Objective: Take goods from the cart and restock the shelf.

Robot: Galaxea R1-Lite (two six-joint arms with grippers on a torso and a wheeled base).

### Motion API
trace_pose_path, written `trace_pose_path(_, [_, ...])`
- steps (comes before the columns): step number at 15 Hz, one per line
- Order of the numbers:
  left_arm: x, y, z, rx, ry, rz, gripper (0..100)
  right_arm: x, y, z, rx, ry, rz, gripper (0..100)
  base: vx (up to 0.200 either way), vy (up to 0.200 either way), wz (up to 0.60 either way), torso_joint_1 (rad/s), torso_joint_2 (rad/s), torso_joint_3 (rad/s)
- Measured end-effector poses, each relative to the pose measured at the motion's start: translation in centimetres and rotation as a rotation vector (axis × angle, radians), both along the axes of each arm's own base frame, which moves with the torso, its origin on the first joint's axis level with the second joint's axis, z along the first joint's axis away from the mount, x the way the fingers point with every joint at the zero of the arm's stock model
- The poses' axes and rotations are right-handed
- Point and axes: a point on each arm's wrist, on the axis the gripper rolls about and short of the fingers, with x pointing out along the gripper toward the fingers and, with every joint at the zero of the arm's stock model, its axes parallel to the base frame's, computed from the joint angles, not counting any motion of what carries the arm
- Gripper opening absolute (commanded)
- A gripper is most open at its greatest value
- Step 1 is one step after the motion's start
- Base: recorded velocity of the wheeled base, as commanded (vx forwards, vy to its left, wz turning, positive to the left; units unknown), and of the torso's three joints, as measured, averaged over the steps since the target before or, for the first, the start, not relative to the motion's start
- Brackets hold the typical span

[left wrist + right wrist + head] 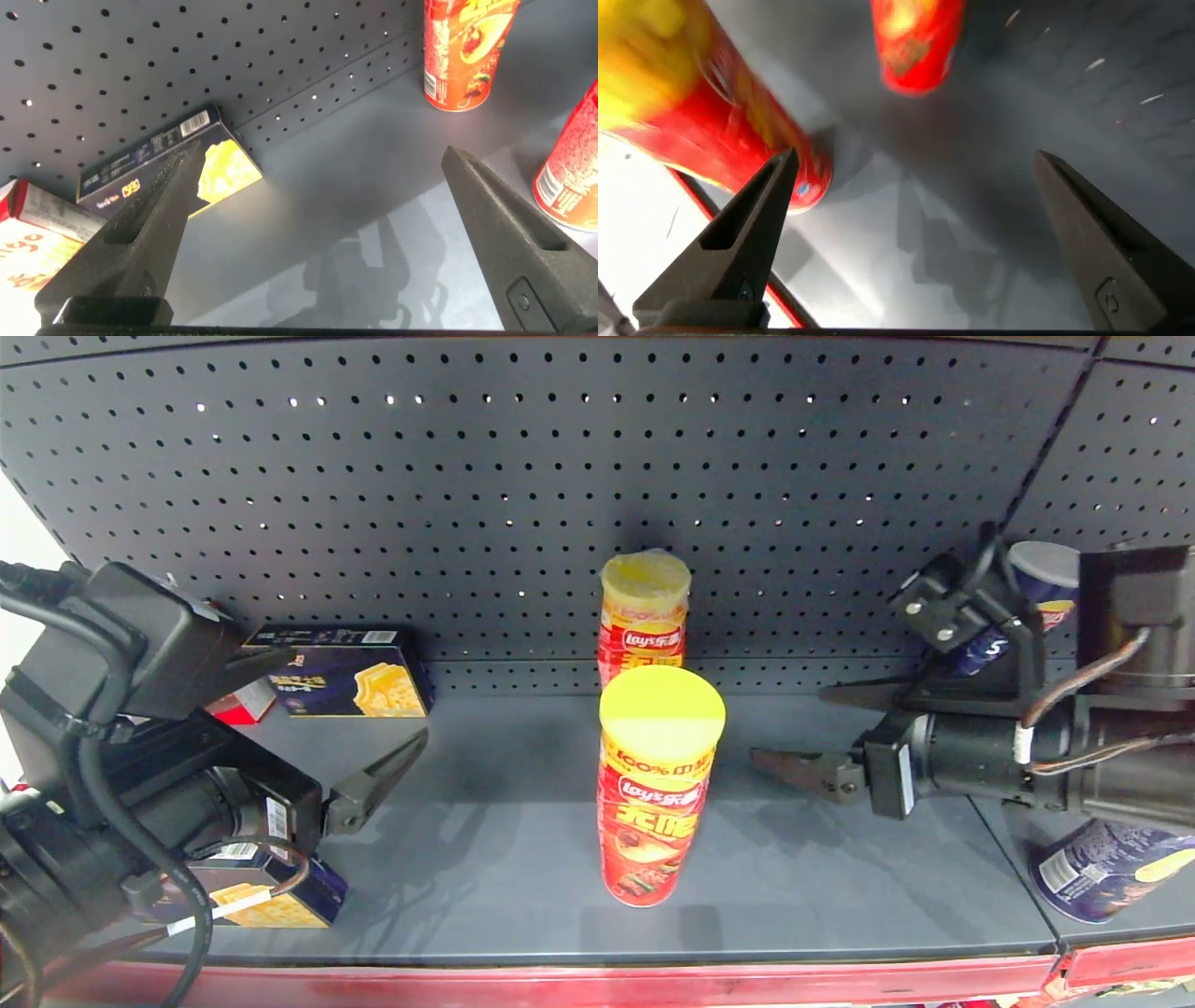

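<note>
Both grippers are up at the shelf (504, 840) and neither carries anything. The left gripper (359, 695) has its fingers spread wide, hanging above bare board on the left. The right gripper (789, 723) is spread just as wide, tips pointing in from the right. Between them stands the front chip can (661, 784), upright with a yellow lid, mid-shelf and towards the red front lip (597, 980). There is open grey board on both sides of it, and neither gripper touches it. The rear chip can (644, 616) stands straight behind it against the pegboard back (467, 476), the two cans apart. At the back left a dark blue box (350, 672) lies along the pegboard, with a red box (243, 702) just beside it. A second blue box (271, 901) sits at the front left corner under the left arm. On the right, a blue can (1111, 868) sits near the front edge, and another blue can (1046, 588) is behind the right arm.
</note>
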Motion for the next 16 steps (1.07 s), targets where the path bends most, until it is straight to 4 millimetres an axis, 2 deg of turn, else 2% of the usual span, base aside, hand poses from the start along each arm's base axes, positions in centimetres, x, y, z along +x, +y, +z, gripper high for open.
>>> trace_pose_path(5, [-0.1, 0.2, -0.3, -0.013, 0.016, 0.007, 100, -3.3, -3.0, 3.2, 0.075, -0.119, -0.058, 100, 0.000, 0.000, 0.00, 0.000, 0.00, 0.000])
trace_pose_path(8, [-0.1, 0.3, -0.3, -0.014, 0.016, 0.015, 100, -7.2, -5.5, 4.8, 0.138, -0.218, -0.068, 100, 0.000, 0.000, 0.00, 0.000, 0.00, 0.000])
trace_pose_path(11, [-0.1, 0.3, -0.4, -0.014, 0.018, 0.017, 100, -10.9, -7.9, 5.6, 0.194, -0.307, -0.091, 100, 0.000, 0.000, 0.00, 0.000, 0.00, 0.000])
trace_pose_path(13, [-0.1, 0.3, -0.4, -0.014, 0.017, 0.018, 100, -13.5, -9.5, 5.3, 0.224, -0.353, -0.105, 100, 0.000, 0.000, 0.00, 0.000, 0.00, 0.000])
trace_pose_path(16, [-0.1, 0.3, -0.4, -0.013, 0.018, 0.017, 100, -17.1, -11.9, 2.8, 0.216, -0.347, -0.137, 100, 0.000, 0.000, 0.00, 0.000, 0.00, 0.000])
